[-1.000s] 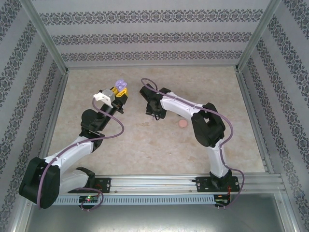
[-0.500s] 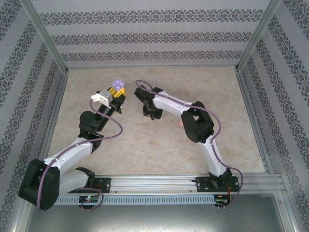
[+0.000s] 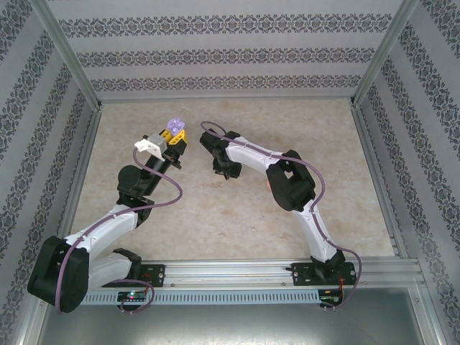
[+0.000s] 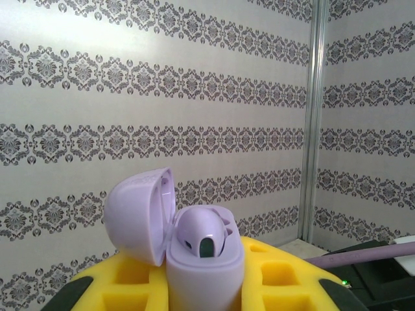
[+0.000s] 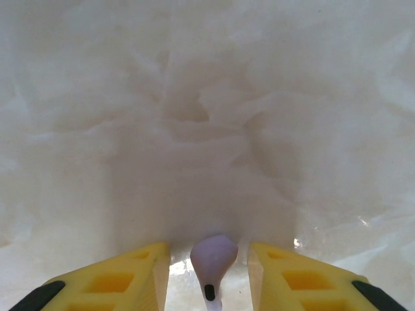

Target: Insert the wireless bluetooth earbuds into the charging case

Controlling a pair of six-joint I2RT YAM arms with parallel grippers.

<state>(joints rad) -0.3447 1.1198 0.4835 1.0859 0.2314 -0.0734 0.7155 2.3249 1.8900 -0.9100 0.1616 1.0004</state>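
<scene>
- Swung the right gripper (image 3: pixel 219 167) leftward, closer to the left gripper (image 3: pixel 175 134)
- Pulled the right arm's elbow (image 3: pixel 289 188) left too, covering the small pink thing

walls (image 3: pixel 215 54): papered in grey damask stripes, pretty busy
tabletop (image 3: pixel 215 230): finished in pale marbled beige, lit evenly
corner posts (image 3: pixel 65 50): made of bare aluminium

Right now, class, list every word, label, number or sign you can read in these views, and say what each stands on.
No readable text in any view.
The lilac charging case bears no lettering.
The lilac earbud is plain.
The wallpaper carries ornament only, no letters.
</scene>
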